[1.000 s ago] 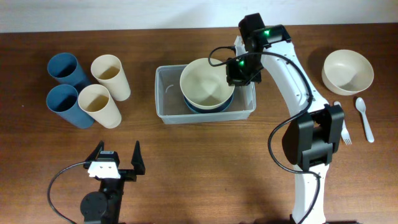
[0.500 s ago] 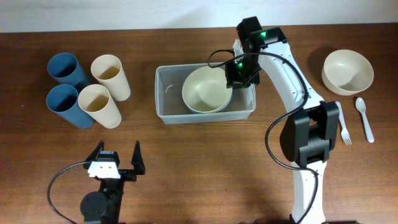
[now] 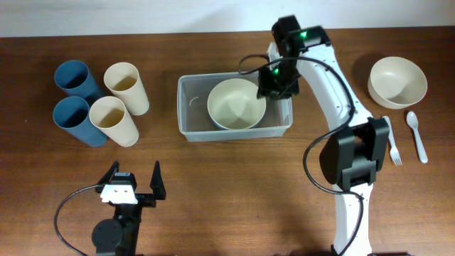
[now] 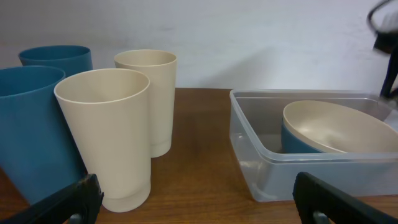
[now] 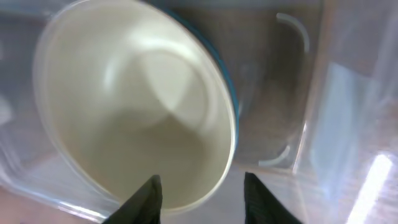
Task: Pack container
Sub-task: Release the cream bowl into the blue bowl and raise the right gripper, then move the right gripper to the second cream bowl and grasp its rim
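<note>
Arm pose: right arm extends over the table's far side, with the right gripper (image 3: 274, 84) pointing down at the right end of the container (image 3: 186, 114). Jaws are parted, straddling the rim of the cream bowl (image 3: 233, 107) and clamping nothing. That bowl sits nested in a blue bowl (image 4: 293, 140) inside the container at table centre. Left gripper (image 3: 134, 182) sits near the front edge, jaws wide apart and empty. A cream cup (image 3: 128, 89) stands left of the container, apart from it.

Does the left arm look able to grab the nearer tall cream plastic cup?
Probably yes: the left gripper is open and faces the nearer cream plastic cup across bare wooden table, though a blue plastic cup stands close beside it.
</note>
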Controlling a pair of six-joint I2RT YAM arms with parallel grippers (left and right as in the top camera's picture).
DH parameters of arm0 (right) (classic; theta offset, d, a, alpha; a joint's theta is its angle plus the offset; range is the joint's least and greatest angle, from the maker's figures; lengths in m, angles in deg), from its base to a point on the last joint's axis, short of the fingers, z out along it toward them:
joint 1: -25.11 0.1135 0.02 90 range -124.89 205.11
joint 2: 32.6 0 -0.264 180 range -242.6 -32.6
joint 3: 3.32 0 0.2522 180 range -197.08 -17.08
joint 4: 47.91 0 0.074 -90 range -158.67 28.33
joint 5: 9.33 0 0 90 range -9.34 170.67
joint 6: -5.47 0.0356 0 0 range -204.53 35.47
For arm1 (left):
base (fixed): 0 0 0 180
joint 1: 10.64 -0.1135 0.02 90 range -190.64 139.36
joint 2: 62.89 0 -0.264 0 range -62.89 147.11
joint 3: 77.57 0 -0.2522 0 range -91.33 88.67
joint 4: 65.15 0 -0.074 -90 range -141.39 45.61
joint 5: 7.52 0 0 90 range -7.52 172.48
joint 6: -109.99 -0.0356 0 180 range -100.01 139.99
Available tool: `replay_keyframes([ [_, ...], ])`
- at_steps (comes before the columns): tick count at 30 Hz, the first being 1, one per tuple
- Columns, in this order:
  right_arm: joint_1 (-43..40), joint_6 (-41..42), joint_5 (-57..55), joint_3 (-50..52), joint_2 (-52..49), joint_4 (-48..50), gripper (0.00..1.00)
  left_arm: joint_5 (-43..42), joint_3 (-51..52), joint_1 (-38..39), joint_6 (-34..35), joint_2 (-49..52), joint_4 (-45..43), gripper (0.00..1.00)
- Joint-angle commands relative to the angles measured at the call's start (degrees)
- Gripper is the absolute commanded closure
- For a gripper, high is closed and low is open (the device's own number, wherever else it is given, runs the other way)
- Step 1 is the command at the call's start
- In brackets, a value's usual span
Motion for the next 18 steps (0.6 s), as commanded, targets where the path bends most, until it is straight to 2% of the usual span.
replay_keyframes([
  [1, -1.95, -0.48, 0.04, -10.58, 0.52, -2.75, 0.55, 0.20, 0.20, 0.28, -0.92, -0.50, 0.26, 0.00],
  [3, -3.72, -0.46, -0.24, -17.03, 0.52, -5.16, 0.50, 0.20, 0.20, 0.28, -0.92, -0.50, 0.26, 0.00],
  [4, -4.90, -0.44, -0.79, -20.28, 0.52, -6.29, 0.43, 0.20, 0.20, 0.28, -0.92, -0.50, 0.26, 0.00],
  [5, -6.32, -0.26, -1.55, -23.45, 0.52, -7.48, 0.30, 0.20, 0.20, 0.28, -0.92, -0.50, 0.26, 0.00],
  [6, -7.98, 0.92, -3.08, -26.43, 0.52, -8.87, 0.12, 0.20, 0.20, 0.28, -0.92, -0.50, 0.26, 0.01],
  [10, -16.31, 7.23, -11.28, -34.99, 0.52, -15.63, 0.00, 0.20, 0.20, 0.28, -0.92, -0.50, 0.26, 0.01],
  [18, -33.79, 10.14, -6.95, -31.67, 0.72, -16.83, 0.01, 0.20, 0.20, 0.28, -0.92, -0.50, 0.26, 0.00],
])
